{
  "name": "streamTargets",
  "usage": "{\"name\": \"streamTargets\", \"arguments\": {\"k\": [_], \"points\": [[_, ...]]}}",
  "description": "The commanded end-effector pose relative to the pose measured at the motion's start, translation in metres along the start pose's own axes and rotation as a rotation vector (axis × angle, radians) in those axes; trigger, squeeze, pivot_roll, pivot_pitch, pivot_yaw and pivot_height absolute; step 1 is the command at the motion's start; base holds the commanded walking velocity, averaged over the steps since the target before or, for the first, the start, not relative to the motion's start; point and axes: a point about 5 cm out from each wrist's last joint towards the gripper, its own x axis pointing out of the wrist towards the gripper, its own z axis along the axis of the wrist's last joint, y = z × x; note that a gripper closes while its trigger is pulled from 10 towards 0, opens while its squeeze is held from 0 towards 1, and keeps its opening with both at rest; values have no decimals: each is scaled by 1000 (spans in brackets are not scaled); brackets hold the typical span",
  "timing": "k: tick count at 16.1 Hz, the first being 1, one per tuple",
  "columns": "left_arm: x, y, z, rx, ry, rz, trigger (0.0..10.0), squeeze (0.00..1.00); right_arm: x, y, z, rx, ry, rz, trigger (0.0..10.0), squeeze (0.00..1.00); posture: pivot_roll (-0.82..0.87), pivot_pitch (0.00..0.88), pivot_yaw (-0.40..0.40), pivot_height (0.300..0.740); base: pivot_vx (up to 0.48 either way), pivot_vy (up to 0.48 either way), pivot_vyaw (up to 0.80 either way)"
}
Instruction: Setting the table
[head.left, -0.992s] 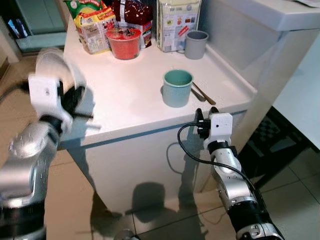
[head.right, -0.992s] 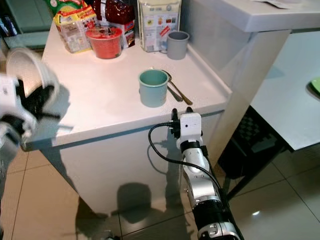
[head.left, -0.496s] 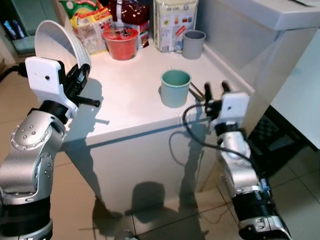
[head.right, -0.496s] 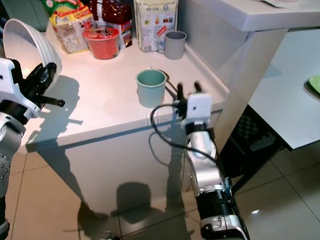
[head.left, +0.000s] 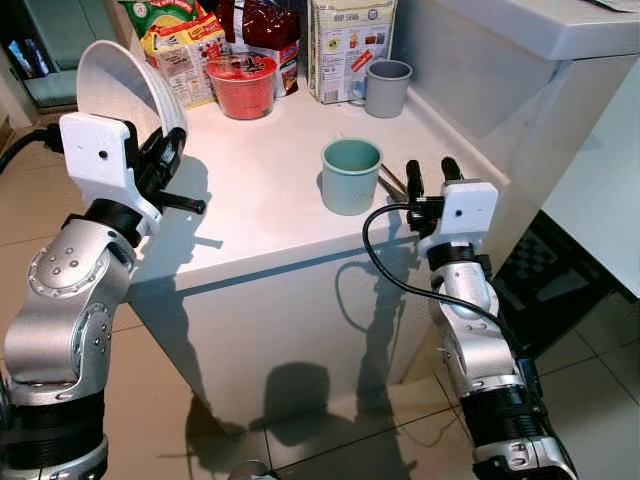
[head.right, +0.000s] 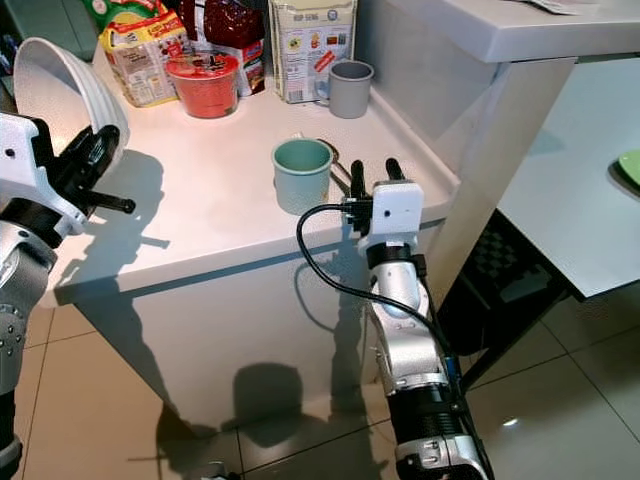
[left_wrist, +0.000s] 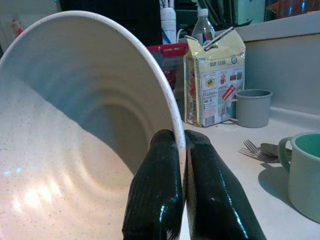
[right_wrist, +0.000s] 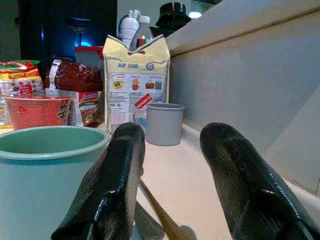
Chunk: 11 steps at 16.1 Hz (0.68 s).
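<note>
While the left gripper (head.left: 175, 170) is taken up, its 2 fingers pressed together on the rim of a white bowl (head.left: 120, 85) held tilted above the corner of the surface (head.left: 260, 190) farthest from the green mug (head.left: 351, 175), the right gripper (head.left: 428, 175) is the free one and the nearer to the cutlery. Its fingers are spread, with nothing between them, at the surface's front edge just beside the green mug. A fork (left_wrist: 254, 149) and what looks like a spoon (head.left: 408, 188) lie flat close behind the mug, between it and the right gripper, their handles running toward the front edge, so the long axis points roughly at the gripper; the heads are partly hidden, so I cannot be sure of their kind. The cutlery is thin, brownish metal and lies low on the surface, which likely calls for a low pinch across the handles. Beyond the mug stands a grey cup (head.left: 388, 88).
</note>
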Motion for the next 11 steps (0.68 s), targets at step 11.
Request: {"name": "streamTargets", "arguments": {"k": [11], "points": [[5, -9, -5, -46, -1, -10, 0, 0, -5, 2, -4, 19, 54, 11, 10000, 0, 179, 0, 42, 740, 0, 0, 0]]}}
